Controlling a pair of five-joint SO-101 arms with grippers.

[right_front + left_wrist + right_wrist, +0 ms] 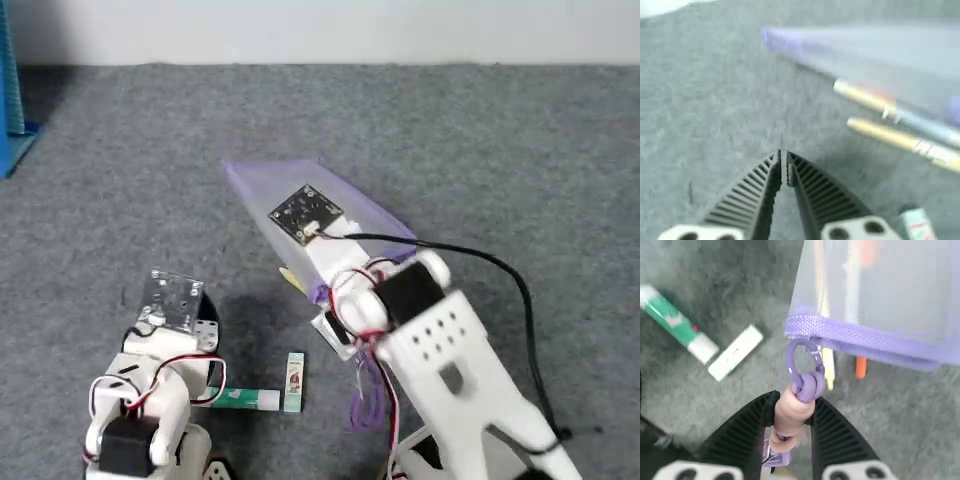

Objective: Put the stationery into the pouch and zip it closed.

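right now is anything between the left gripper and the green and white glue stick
Nothing visible: only bare grey carpet lies between the left gripper and the green and white glue stick.

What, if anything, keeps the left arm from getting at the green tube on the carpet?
Likely yes, nothing does. The green tube lies bare on the carpet beside the left arm; the right gripper holds the pull of the pouch. The left gripper is shut and would need to open first.

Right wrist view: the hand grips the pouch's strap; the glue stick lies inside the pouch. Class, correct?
No: the right wrist view shows the glue stick on the carpet outside the pouch. The hand does grip the strap.
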